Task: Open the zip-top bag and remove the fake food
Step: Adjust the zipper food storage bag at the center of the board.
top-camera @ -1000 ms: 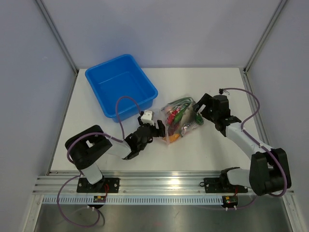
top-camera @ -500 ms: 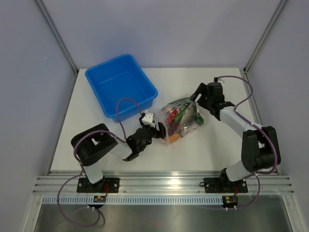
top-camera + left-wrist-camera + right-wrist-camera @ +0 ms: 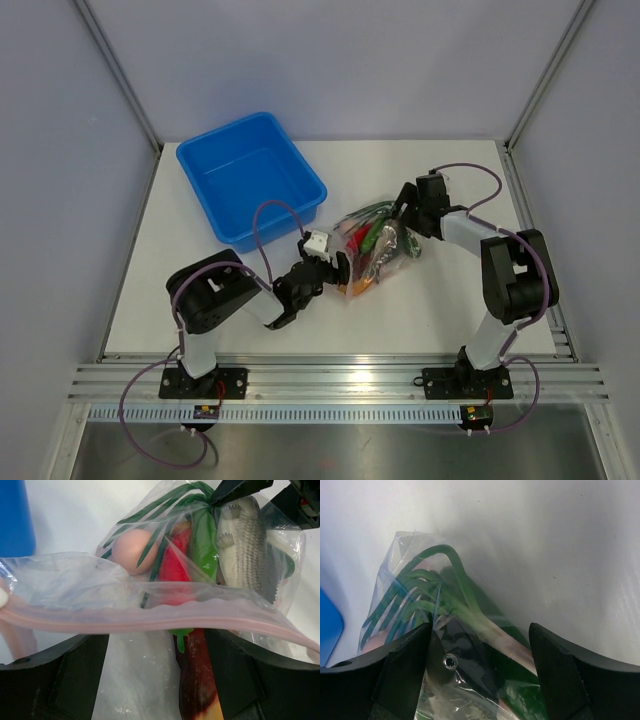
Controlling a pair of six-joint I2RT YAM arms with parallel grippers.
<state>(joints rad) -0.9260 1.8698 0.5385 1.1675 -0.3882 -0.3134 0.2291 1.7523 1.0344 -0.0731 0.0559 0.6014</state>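
Fish [image 3: 247,550] and red chili [image 3: 172,570] half veiled by crinkly zip-top bag [image 3: 65,585]

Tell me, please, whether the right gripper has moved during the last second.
Yes. In the top view the right gripper has shifted away from the near edge and slightly closer to the blue tub.

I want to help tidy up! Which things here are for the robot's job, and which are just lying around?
For the job: zip-top bag, fake food inside it, left claw, right claw.
Just lying about: blue tub, table.
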